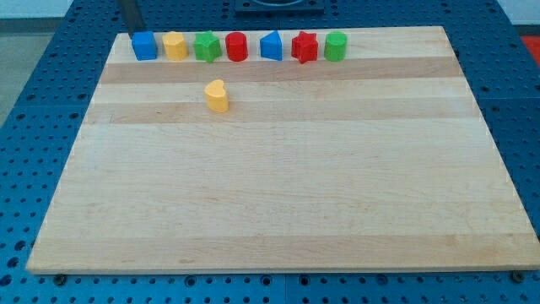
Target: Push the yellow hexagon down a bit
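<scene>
The yellow hexagon (175,46) stands in a row of blocks along the board's top edge, second from the view's left. A blue cube (144,46) is on its left and a green star-like block (207,46) on its right. My rod comes down at the view's top left, and my tip (132,32) sits just above and left of the blue cube, about one block's width left of the yellow hexagon. A second yellow block (217,96), heart-shaped, lies alone below the row.
The row continues rightward with a red cylinder (236,46), a blue block (271,46), a red star (304,46) and a green cylinder (336,46). The wooden board (278,194) rests on a blue perforated table.
</scene>
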Available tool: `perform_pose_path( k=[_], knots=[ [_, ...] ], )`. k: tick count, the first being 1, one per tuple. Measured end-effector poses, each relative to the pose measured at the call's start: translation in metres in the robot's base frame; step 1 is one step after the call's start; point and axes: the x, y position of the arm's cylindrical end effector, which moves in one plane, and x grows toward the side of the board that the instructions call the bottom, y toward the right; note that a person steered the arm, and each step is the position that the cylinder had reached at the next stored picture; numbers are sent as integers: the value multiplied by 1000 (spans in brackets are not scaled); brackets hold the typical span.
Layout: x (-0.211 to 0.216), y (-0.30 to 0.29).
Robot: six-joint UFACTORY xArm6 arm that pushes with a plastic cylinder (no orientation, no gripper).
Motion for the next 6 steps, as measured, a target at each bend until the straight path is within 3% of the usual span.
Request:
perform_pose_path(
  k=[1,4,6],
  knots=[
    [23,0],
    [-10,42],
    [13,54]
  ],
)
